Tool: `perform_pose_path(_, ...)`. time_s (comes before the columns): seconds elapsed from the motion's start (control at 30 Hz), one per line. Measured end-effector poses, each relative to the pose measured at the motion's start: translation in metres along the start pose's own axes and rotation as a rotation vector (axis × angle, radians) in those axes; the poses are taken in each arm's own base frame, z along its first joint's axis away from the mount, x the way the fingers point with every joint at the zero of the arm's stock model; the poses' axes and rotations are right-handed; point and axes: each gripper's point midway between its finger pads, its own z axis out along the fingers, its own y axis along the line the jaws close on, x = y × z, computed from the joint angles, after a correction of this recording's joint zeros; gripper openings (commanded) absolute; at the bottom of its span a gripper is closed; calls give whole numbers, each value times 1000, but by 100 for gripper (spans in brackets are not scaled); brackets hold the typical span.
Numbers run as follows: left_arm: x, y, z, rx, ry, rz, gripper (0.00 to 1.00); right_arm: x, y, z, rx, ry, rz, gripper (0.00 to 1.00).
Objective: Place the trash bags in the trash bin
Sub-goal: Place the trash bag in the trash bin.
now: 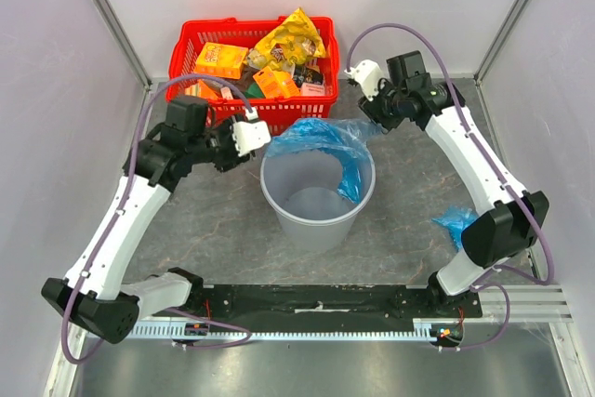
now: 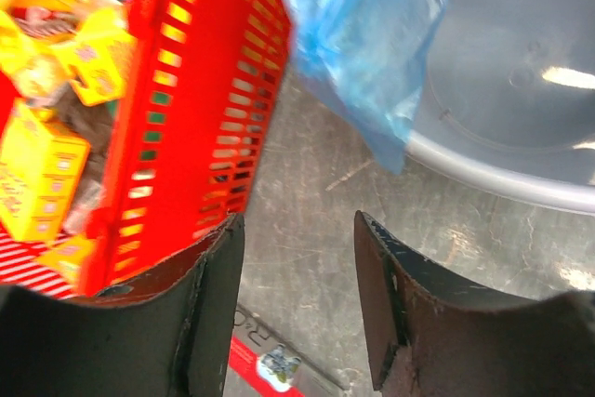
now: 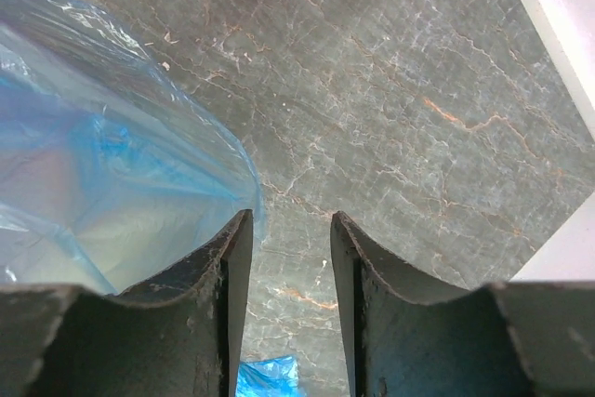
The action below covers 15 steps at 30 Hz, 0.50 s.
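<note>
Translucent blue film trash bag (image 1: 316, 135) on round grey plastic trash bin (image 1: 307, 228) — lay between spread, empty left gripper (image 2: 299, 222) and right gripper (image 3: 291, 218).

Left arm (image 1: 125, 220) and right arm (image 1: 474, 155): white link shells, black joints, black bases. Purple cable (image 1: 400, 27) loops back from behind the jaws. White wrist block (image 1: 249, 135) beside jaws. Jaws matte black, curved, scuffed.
</note>
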Motion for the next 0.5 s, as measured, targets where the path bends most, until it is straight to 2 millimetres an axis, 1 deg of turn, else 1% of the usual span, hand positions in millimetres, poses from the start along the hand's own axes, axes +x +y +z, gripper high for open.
perform_pose_path(0.07,-15,10,-12,-22,-23,16,64,-1,-2,-3,8,-1,-1,50)
perform_pose_path(0.13,-36,22,-27,-44,-70,39,69,-3,-3,-6,17,-4,-3,52)
perform_pose_path(0.23,-70,30,-46,-42,-161,67,73,-4,-6,-12,29,-4,-4,58)
perform_pose_path(0.3,-88,32,-53,-21,-214,79,75,-5,-8,-17,41,-5,-6,63)
perform_pose_path(0.33,-96,32,-54,-4,-240,85,75,-5,-8,-19,46,-6,-7,65)
perform_pose_path(0.4,-108,28,-49,44,-274,93,77,-8,-11,-25,61,-11,-8,68)
perform_pose_path(0.5,-115,16,-29,134,-287,90,77,-12,-16,-36,85,-25,-13,71)
